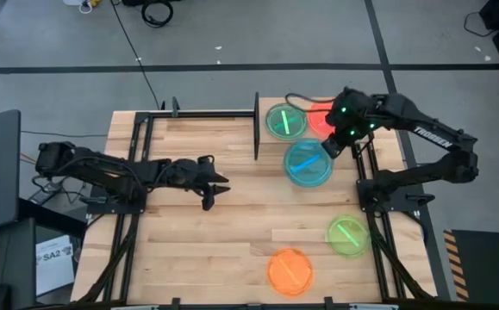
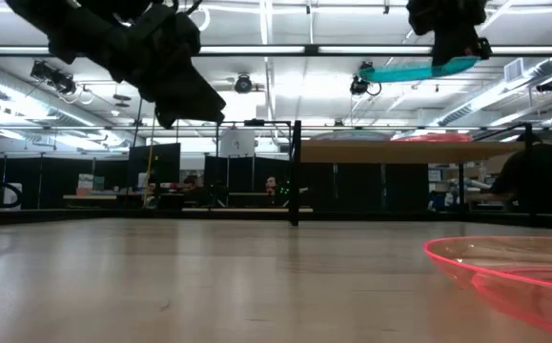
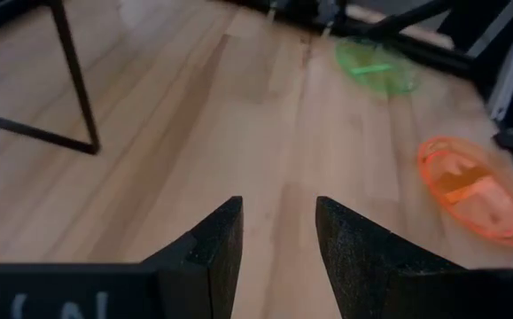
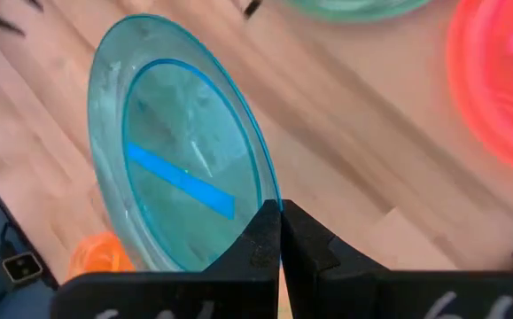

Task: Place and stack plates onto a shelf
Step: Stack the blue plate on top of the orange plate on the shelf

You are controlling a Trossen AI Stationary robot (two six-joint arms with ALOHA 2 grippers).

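Blue plate (image 4: 176,151) hangs pinched by its rim in the right gripper (image 4: 280,235), carried high so it clears the shelf (image 2: 399,151), where green (image 1: 284,120) and pink (image 1: 321,117) plates already lie. Left gripper (image 3: 278,239) waits with fingers apart over the bare desk (image 1: 232,224).

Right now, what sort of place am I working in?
Probably a robotics lab or workshop: grey taped floor around the wooden table, strip lights overhead, and dark workstations behind.
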